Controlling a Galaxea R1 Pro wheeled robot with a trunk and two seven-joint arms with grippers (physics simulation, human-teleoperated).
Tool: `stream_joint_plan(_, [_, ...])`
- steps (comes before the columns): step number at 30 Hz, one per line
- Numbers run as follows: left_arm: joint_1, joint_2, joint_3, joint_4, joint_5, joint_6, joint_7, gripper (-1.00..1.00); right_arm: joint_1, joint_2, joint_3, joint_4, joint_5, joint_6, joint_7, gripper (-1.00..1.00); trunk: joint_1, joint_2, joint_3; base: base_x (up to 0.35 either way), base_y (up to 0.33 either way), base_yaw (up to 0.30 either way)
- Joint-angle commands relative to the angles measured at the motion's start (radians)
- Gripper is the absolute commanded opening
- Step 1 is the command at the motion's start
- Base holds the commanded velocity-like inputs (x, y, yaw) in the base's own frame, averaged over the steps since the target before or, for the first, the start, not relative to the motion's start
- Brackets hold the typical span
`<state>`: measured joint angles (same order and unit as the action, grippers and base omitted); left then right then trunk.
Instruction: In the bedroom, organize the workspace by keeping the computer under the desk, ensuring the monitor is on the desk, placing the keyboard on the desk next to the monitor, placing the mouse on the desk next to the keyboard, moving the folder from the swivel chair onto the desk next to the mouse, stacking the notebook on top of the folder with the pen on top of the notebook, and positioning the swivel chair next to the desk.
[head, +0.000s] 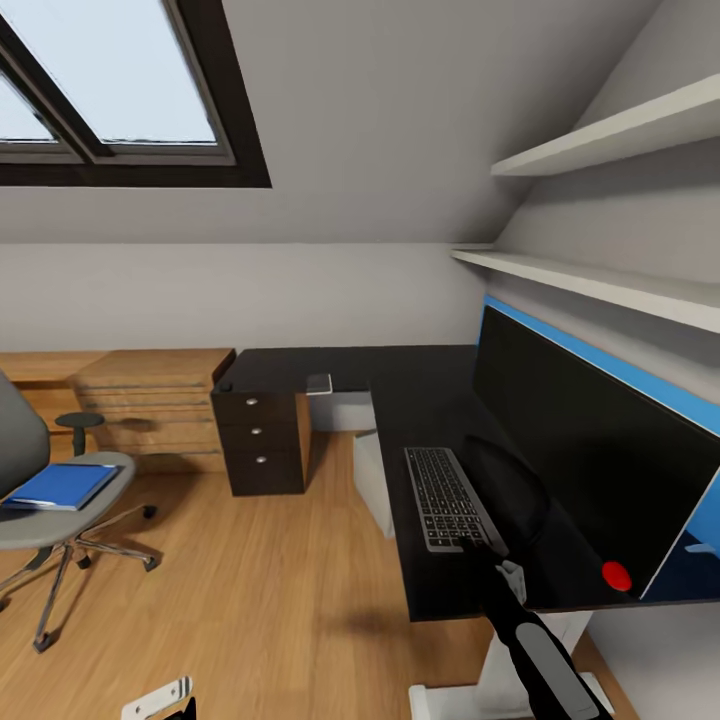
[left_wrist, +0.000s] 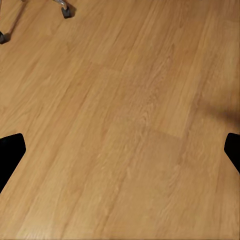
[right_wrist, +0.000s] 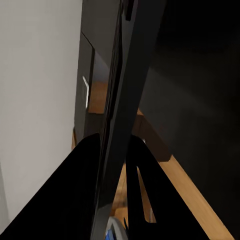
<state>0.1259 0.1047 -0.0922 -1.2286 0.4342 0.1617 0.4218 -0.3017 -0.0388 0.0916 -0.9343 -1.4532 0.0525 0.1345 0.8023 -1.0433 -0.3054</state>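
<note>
Holding the keyboard by its near end: right gripper with black fingers on either side of a thin dark slab seen edge-on in the right wrist view.

Keyboard itself held above the desk, lengthwise over the right wing, close to the floor-side edge. Just beside it, along the wall-side edge, the monitor: wide black screen, red dot at its near lower corner, blue back panel behind. Under the desk, on the floor near the inner corner, the computer, a pale grey box partly hidden by the desk top. On the far wing, at the front edge, a small silver-grey flat thing, too small to name. Below that wing's left end, three drawers with round silver knobs.

Left gripper low over the floor: jaws spread wide, dark tips at opposite sides of the left wrist view, bare planks between, nothing held.

Well apart from the desk, over by the wooden chest of drawers, the swivel chair, with the folder lying flat on its seat.
</note>
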Motion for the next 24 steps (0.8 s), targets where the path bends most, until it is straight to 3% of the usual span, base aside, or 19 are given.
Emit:
stream_joint_plan(1, [0.0, 0.001, -0.003, -0.002, 0.006, 0.003, 0.007, 1.0, 0.0, -0.001, 0.002, 0.0, -0.011, 0.001, 0.003, -1.0, 0.0, -0.001, -0.001, 0.198, -0.003, 0.0])
stream_joint_plan(8, [0.0, 0.001, -0.003, -0.002, 0.006, 0.004, 0.008, 1.0, 0.0, -0.001, 0.002, 0.0, -0.01, 0.001, 0.003, -1.0, 0.0, -0.001, -0.001, 0.24, -0.001, 0.0])
stream_joint_plan(24, [0.0, 0.001, -0.003, -0.002, 0.006, 0.002, 0.009, 1.0, 0.0, 0.0, 0.002, 0.0, -0.011, 0.001, 0.004, -1.0, 0.0, -0.001, -0.001, 0.07, -0.048, 0.0])
